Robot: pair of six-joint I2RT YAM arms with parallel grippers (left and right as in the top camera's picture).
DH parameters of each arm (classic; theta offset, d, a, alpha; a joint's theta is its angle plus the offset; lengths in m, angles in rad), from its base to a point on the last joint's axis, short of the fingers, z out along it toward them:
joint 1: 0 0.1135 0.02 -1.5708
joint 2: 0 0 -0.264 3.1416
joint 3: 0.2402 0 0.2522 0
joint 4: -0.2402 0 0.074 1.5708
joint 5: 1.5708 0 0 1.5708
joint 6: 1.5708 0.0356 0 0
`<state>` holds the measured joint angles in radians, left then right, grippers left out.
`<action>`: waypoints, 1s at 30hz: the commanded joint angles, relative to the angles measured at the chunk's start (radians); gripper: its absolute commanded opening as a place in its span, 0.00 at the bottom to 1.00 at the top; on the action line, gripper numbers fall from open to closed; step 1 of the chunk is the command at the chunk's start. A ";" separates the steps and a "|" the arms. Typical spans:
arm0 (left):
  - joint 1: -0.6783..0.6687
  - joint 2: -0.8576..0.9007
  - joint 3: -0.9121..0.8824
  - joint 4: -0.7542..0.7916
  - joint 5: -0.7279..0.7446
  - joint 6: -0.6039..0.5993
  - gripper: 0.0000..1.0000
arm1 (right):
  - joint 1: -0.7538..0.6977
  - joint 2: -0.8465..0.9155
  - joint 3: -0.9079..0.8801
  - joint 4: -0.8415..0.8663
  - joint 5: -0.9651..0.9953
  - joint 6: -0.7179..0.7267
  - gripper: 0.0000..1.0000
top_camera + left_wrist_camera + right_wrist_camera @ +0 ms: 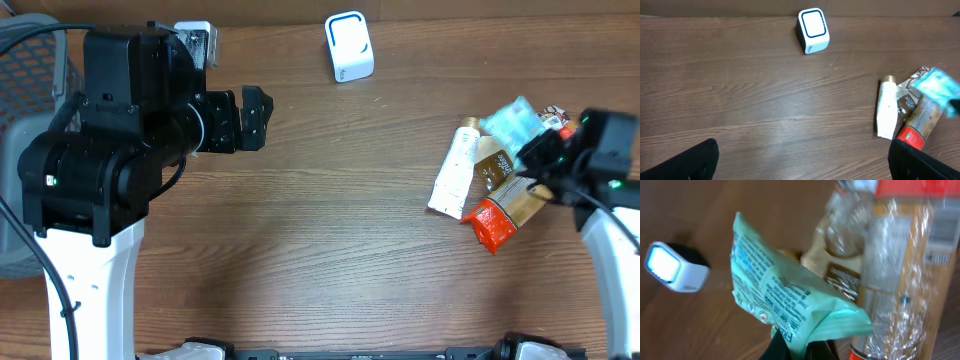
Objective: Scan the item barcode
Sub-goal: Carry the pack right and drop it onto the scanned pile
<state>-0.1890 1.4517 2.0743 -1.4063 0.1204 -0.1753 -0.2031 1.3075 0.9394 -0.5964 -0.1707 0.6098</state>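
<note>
Our left arm (100,170) sits on the left side, wrist turned so the left gripper (255,120) points in toward the middle with its jaws spread about as wide as they go. From the left wrist cam we only catch its two dark fingertips (695,162) poking in at the bottom corners. Our right arm (610,160) comes in from the right edge, and the right gripper (540,150) is clamped tight, pinching the bottom edge of a green packet (790,295).

The green packet (790,305) hides little of the right claw (800,347); its print seems blurred.
</note>
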 commanded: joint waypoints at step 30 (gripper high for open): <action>-0.001 0.002 0.003 0.003 0.003 0.022 1.00 | 0.261 -0.269 0.298 -0.547 -0.222 -0.420 1.00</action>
<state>-0.1890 1.4517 2.0739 -1.4067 0.1200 -0.1753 -0.0257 1.0920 1.1412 -1.0943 -0.3439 0.3332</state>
